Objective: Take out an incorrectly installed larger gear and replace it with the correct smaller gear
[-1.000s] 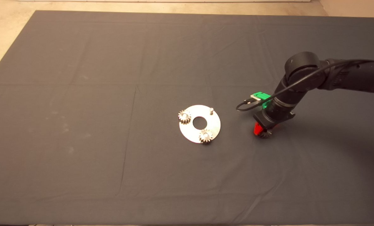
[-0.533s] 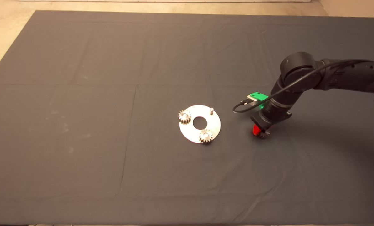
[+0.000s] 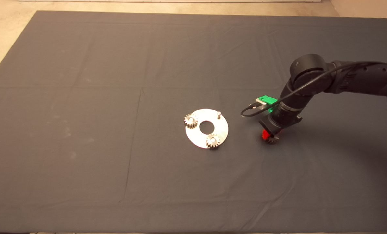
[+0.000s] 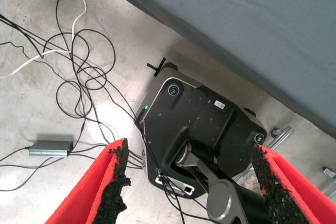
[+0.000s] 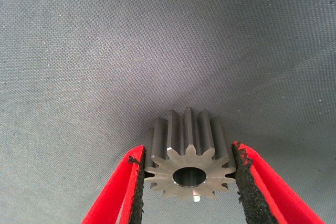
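Note:
My right gripper [image 3: 268,137] is low over the mat, to the right of the round steel plate [image 3: 196,138]. It is shut on the smaller gear [image 3: 272,139], a steel gear about the size of the plate's two. In the right wrist view both black pads [image 5: 137,182] press the teeth of the smaller gear [image 5: 185,132] from either side, its centre hole facing the camera; the right gripper [image 5: 187,148] sits just above the mat. The plate carries two pale gears [image 3: 191,121] [image 3: 213,140] and one bare peg [image 3: 218,114]. The larger gear is out of view.
My left gripper [image 4: 189,150] is parked off the mat, open, its view showing the floor, loose cables [image 4: 79,72] and the robot's black base [image 4: 202,124]. The right arm [image 3: 343,79] reaches in across the mat's right side.
The right arm has shifted slightly to the left, taking the gripper with it. The gear between its fingers has barely moved; the plate is unchanged.

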`<state>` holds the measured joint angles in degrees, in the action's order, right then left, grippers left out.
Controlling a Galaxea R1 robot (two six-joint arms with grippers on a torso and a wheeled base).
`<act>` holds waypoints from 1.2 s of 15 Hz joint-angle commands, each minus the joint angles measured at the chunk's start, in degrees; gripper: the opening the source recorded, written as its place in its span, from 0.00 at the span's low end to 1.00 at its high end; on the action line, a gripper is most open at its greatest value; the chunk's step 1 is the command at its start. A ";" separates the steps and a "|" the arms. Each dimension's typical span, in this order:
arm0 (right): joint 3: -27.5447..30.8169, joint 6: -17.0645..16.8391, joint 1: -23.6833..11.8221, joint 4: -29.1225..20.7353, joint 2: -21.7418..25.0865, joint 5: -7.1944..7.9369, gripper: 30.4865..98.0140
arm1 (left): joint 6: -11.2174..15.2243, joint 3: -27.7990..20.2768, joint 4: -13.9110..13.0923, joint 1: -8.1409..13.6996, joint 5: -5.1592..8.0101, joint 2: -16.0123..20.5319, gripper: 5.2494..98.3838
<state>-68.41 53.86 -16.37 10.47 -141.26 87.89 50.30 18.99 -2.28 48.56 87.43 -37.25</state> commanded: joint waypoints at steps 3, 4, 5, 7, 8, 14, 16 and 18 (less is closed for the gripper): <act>0.40 0.26 -1.56 -0.89 -0.53 7.11 0.15 | -0.20 -0.53 0.43 -1.00 7.57 0.11 0.58; 0.40 0.19 -1.56 -0.89 -0.47 7.11 0.15 | -0.20 -0.55 0.43 -1.00 7.57 0.11 0.58; 0.49 0.19 -1.56 -0.89 -0.55 7.11 0.15 | -0.20 -0.55 0.43 -1.00 7.57 0.11 0.58; 0.77 0.28 -2.19 -1.07 -0.31 7.11 0.13 | -0.20 -0.54 0.43 -1.00 7.57 0.11 0.58; 1.02 0.28 -3.36 -1.24 -0.69 7.11 0.13 | -0.20 -0.55 0.43 -1.00 7.57 0.11 0.58; 2.34 2.29 -9.87 -4.74 -2.58 7.11 0.09 | -0.20 -0.46 0.45 -1.09 7.57 -0.86 0.58; 2.34 2.56 -12.02 -6.25 -3.37 7.11 0.09 | -0.20 -0.46 0.52 -1.09 7.57 -0.68 0.58; 2.25 2.66 -14.67 -6.59 -3.84 7.11 0.07 | -0.29 -0.46 0.52 -1.09 7.57 -0.68 0.58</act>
<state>-67.00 55.21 -23.17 8.51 -143.36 87.50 50.30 18.99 -2.28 48.56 87.43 -37.62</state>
